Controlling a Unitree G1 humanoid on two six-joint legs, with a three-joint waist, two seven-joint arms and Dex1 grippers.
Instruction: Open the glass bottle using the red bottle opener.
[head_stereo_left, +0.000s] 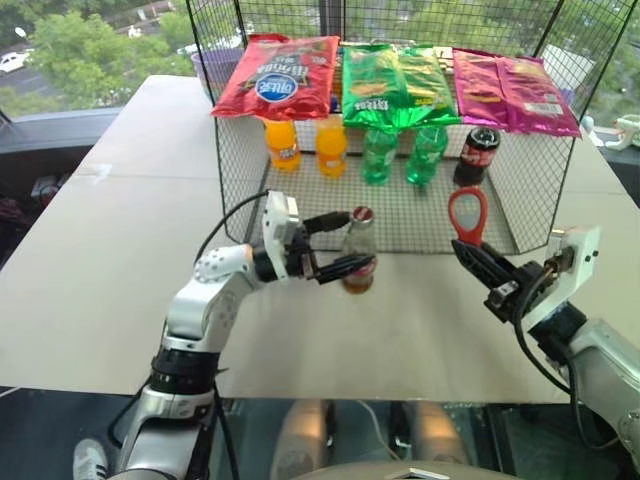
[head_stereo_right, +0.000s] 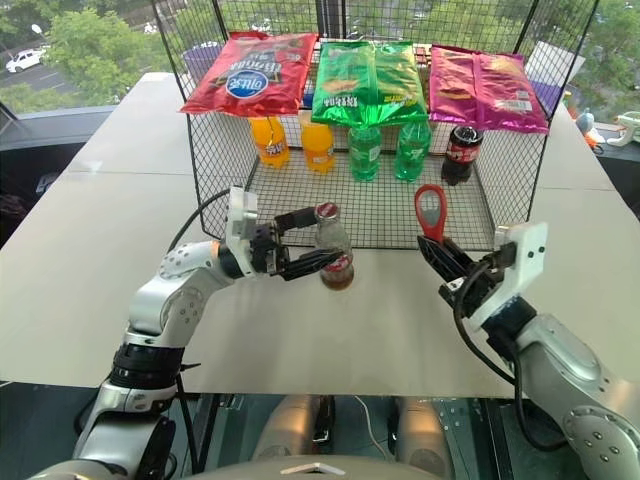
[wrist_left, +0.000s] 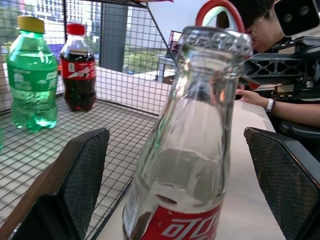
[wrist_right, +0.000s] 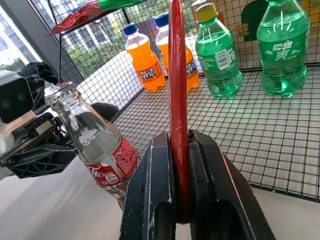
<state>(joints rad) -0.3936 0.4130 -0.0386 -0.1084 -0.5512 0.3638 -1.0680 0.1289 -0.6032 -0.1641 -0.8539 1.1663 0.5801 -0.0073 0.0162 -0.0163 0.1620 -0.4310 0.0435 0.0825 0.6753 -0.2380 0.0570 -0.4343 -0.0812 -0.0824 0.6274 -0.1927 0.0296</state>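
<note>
While the left hand (head_stereo_left: 338, 245) stands wide open around the glass bottle (head_stereo_left: 358, 252), its two fingers on either side of the body without gripping it, the right hand (head_stereo_left: 475, 256) is clenched on the handle of the red bottle opener (head_stereo_left: 468, 216), holding it upright with the ring head uppermost. The bottle stands on the white surface (head_stereo_left: 120, 270) just in front of the wire rack (head_stereo_left: 400, 215), which carries orange, green and dark soft-drink bottles under three snack bags; the opener is off to the bottle's right, apart from it. The cap is on the bottle. To do the step well, the left hand would likely need to close firmly on the bottle's body below the neck, keeping it upright, before the right hand brings the ring head over the mouth and levers against the rim. A person sits behind the right arm.
</note>
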